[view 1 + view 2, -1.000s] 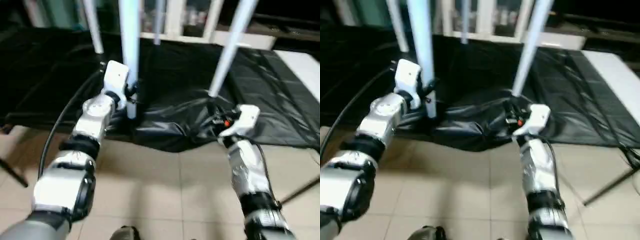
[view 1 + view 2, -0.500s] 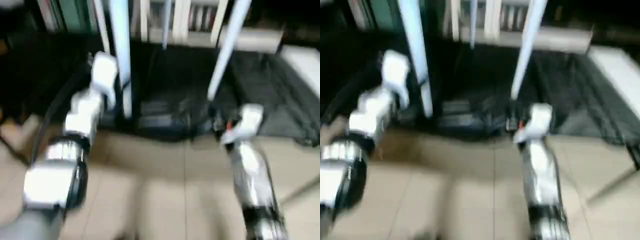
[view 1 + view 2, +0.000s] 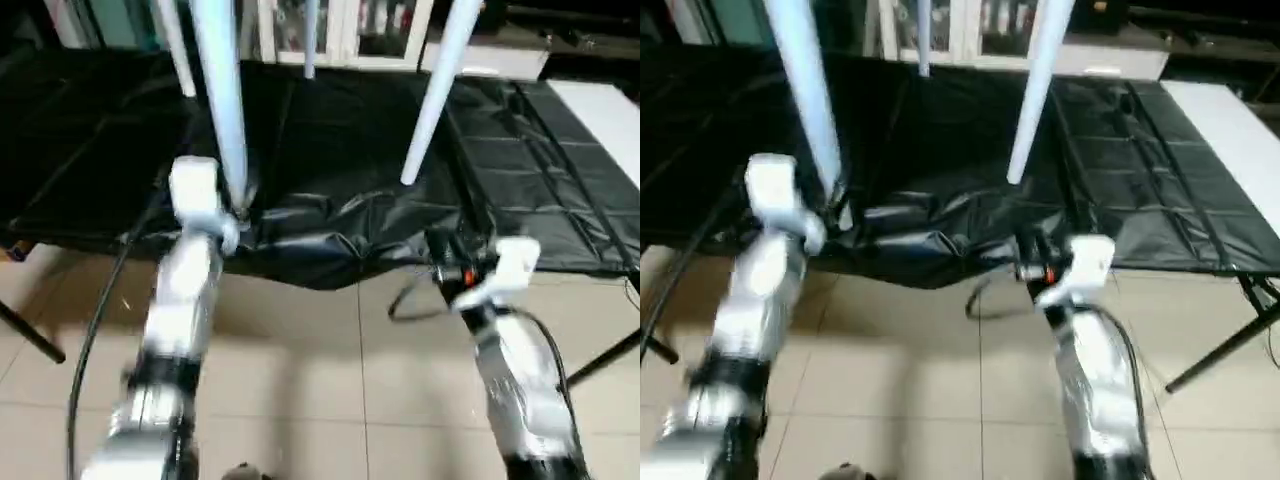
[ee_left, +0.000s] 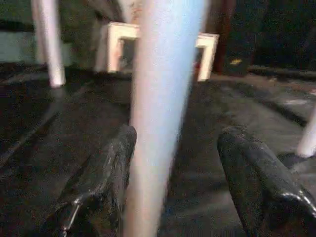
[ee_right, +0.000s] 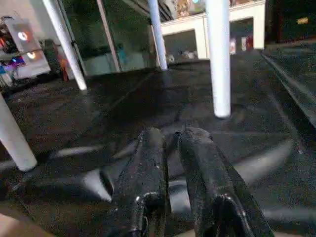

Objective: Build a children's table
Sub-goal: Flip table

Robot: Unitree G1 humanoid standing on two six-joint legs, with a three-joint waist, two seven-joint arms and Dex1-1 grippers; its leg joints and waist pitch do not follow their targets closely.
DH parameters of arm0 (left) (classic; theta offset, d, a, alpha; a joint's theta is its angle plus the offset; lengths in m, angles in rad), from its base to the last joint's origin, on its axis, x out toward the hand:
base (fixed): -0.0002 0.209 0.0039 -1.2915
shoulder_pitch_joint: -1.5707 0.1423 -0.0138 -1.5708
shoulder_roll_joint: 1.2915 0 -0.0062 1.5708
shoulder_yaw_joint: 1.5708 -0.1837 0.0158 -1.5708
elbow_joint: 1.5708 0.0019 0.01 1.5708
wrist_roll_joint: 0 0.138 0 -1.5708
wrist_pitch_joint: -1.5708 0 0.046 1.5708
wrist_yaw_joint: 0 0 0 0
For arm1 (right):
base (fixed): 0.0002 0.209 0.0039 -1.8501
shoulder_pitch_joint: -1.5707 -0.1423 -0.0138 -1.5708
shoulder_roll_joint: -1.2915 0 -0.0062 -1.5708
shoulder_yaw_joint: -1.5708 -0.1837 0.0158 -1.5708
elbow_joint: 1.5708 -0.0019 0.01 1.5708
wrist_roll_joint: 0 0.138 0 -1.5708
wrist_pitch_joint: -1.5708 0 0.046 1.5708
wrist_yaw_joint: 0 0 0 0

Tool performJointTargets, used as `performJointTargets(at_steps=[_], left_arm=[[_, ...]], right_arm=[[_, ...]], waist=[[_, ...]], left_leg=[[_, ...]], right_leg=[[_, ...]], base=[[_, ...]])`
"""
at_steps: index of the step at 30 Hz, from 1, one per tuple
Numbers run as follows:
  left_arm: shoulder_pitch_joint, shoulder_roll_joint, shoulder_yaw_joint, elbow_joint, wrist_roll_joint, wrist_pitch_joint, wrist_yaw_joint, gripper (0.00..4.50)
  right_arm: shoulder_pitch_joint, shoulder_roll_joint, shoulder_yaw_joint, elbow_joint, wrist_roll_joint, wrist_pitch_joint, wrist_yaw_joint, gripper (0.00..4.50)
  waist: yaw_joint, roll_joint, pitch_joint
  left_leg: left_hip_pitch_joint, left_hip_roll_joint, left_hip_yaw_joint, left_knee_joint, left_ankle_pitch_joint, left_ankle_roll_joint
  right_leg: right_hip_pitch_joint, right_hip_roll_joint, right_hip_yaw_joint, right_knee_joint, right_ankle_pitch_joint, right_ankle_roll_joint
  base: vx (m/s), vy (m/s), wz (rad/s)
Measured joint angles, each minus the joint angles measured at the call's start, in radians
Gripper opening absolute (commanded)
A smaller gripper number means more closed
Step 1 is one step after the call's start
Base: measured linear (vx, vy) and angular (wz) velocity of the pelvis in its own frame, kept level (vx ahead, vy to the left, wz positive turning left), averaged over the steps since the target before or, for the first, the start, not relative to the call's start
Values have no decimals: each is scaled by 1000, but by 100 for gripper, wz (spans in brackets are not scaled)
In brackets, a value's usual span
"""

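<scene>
The children's table stands on its legs on the black-covered work surface [image 3: 330, 140]; its top is out of view above. The near-left leg [image 3: 221, 95] is a white tapered tube, and my left gripper [image 4: 178, 134] is open around its lower end. One finger [image 4: 116, 158] lies close against the leg [image 4: 160, 98], the other finger [image 4: 247, 163] stands well off it. The near-right leg [image 3: 430, 100] stands free. My right gripper [image 5: 173, 134] is shut on nothing, low at the surface's front edge [image 3: 447, 262], short of that leg [image 5: 218, 59]. Two far legs [image 3: 308, 40] rise behind.
The black cover is crumpled [image 3: 330, 245] along the front edge between my arms. Tiled floor [image 3: 330, 380] lies below. A white surface [image 3: 605, 115] adjoins at the far right, a black stand leg [image 3: 605, 360] slants under it, and white cabinets [image 3: 350, 25] line the back.
My left gripper's fingers have spread apart from the near-left leg, which they were shut on. The whole picture has shifted with the head. The right gripper stays shut.
</scene>
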Motion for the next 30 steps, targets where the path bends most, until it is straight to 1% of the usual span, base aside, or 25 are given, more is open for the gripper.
performJointTargets(at_steps=[2,4,6,7,9,11,13,14,15,16,17,18,19,21,23,24,26,27,28,30], left_arm=[[50,-5,-1,-59,29,0,48,307],[98,-11,-13,-116,44,-14,51,307],[212,-27,-60,-274,-58,-38,-90,307],[248,-40,-93,-328,-108,-39,-164,307],[249,-36,-146,-347,-134,-16,-245,307],[206,-23,-178,-328,-140,-10,-309,307],[125,1,-188,-277,-124,-2,-340,307],[61,9,-187,-216,-100,-8,-343,307],[19,13,-186,-173,-70,-19,-332,307],[-54,15,-186,-75,-9,-44,-284,307],[-110,30,-184,8,32,-52,-244,307],[-145,49,-181,59,55,-58,-213,307],[-169,64,-177,101,70,-61,-188,307],[-199,74,-180,163,79,-59,-157,307],[-256,86,-189,270,95,-29,-90,307],[-270,96,-190,300,100,-19,-65,307],[-331,116,-196,422,140,-16,35,307],[-349,122,-195,455,155,-18,69,307],[-365,127,-186,485,165,-25,113,307],[-388,134,-157,530,173,-37,162,307]], right_arm=[[29,-1,1,-38,0,2,4,64],[50,-3,4,-69,1,6,6,64],[90,-6,13,-109,1,15,5,64],[101,-13,14,-110,1,22,4,64],[97,-12,19,-110,1,28,2,64],[86,-11,21,-109,1,35,-4,64],[67,-12,22,-108,1,36,-5,64],[51,-13,21,-107,1,36,-6,64],[43,-13,21,-108,1,36,-7,64],[40,-14,20,-108,0,36,-10,64],[38,-13,24,-108,0,37,-12,64],[37,-13,29,-109,0,37,-13,64],[38,-14,27,-109,0,37,-16,64],[37,-19,23,-109,0,37,-23,64],[36,-19,19,-109,0,37,-30,64],[35,-18,21,-109,0,36,-30,64],[34,-13,20,-109,0,36,-37,64],[34,-9,21,-110,1,37,-36,64],[35,-9,25,-112,6,39,-29,64],[45,-20,42,-143,30,67,10,64]], waist=[[-4,0,0],[-7,0,0],[-5,0,0],[0,-1,0],[3,-1,0],[2,0,0],[-4,1,0],[-8,4,-1],[-12,7,-2],[-16,10,-3],[-18,12,-3],[-23,13,-3],[-26,17,-4],[-28,19,-4],[-25,20,-4],[-25,22,-4],[-19,26,-4],[-19,28,-4],[-20,30,-4],[-19,31,-4]], left_leg=[[1,0,2,0,-1,1],[1,0,4,0,-4,-3],[4,0,6,-1,-5,-4],[5,0,8,-1,-5,-4],[5,1,12,-1,-5,-4],[6,1,12,-1,-5,-4],[7,2,12,-2,-5,-5],[7,1,12,-2,-4,-5],[7,1,12,-2,-4,-5],[9,0,12,-2,-4,-5],[8,0,12,-2,-4,-5],[8,0,12,-3,-4,-5],[8,-1,11,-3,-4,-6],[8,-1,10,-2,-2,-8],[7,0,10,-1,-2,-8],[7,0,10,-1,-2,-8],[6,1,10,-1,-2,-8],[6,1,10,-1,-2,-8],[6,2,10,-1,-2,-8],[5,2,10,-1,-2,-8]], right_leg=[[0,0,1,-1,-1,0],[0,-1,2,-1,-1,0],[3,-1,4,-2,-2,1],[3,-2,4,-2,-2,1],[2,-2,5,0,-2,2],[3,-2,6,0,-2,8],[3,-2,6,0,-2,8],[3,-2,6,0,-2,9],[4,-2,6,-1,-2,9],[5,-2,6,-1,-2,9],[5,-2,6,-2,-1,10],[4,-2,7,-3,0,12],[4,-3,6,-4,1,13],[4,-3,5,-3,2,13],[3,-3,6,-3,13,9],[2,-3,6,-2,14,9],[1,-2,4,-1,14,9],[1,-2,4,-1,14,9],[1,-2,4,0,16,6],[0,-2,4,0,13,6]], base=[[0,0,0],[0,0,0],[0,0,0],[0,0,0],[-25,-4,2],[-55,-10,2],[-32,-6,0],[-61,-6,-1],[-86,-4,-1],[-54,1,0],[0,0,0],[0,0,0],[0,0,0],[0,0,0],[0,0,0],[0,0,0],[0,0,0],[0,0,0],[0,0,0],[0,0,0]])
